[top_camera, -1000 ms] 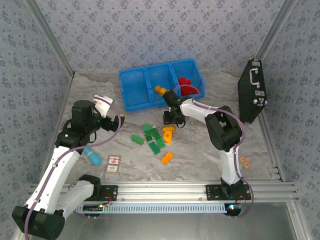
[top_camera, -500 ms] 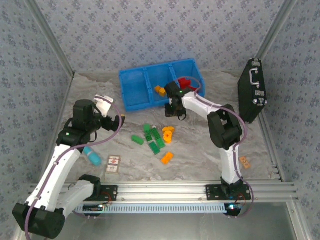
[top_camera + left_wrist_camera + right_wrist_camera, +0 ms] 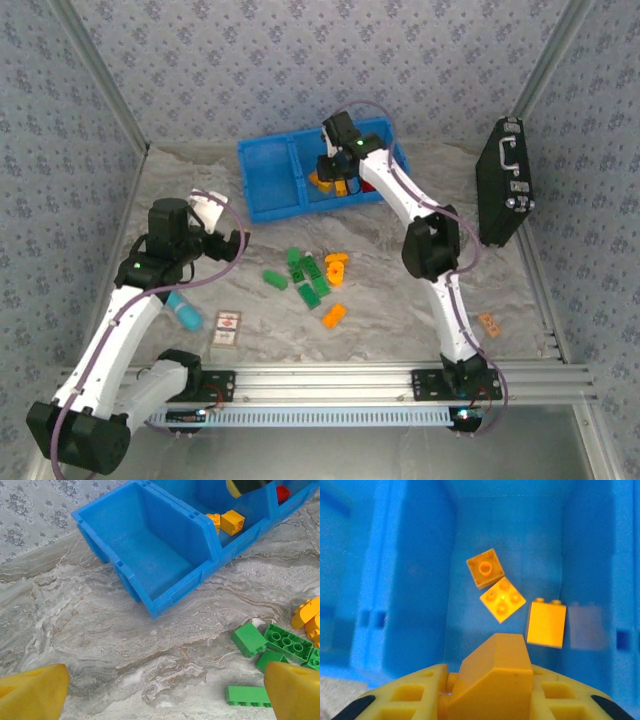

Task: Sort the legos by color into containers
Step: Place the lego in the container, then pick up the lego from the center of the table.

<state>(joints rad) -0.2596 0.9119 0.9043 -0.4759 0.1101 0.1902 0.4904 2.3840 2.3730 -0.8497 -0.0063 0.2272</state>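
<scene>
Partway through, judging by the spread. Holding the right gripper (image 3: 335,172) above the middle compartment of the blue bin (image 3: 268,185), pinched on an orange-yellow brick (image 3: 492,675) and seemingly ready to drop it. Lying in that middle compartment: three sorted orange-yellow bricks (image 3: 503,599). In the right-hand compartment, at least one red brick (image 3: 282,492); how many, impossible to tell. Nothing green in the left compartment (image 3: 150,555) as yet.

Left to sort, in front of the bin on the bench (image 3: 400,300): a cluster of green bricks (image 3: 305,270) and a few loose orange-yellow bricks (image 3: 335,265), one lying farther from the bin than the rest. No red seen among them.

Waiting off the bin's left front corner with the left gripper (image 3: 162,695), spread wide and holding nothing. Probably next: release over the middle compartment, then back to the pile, with all the greens to go.
</scene>
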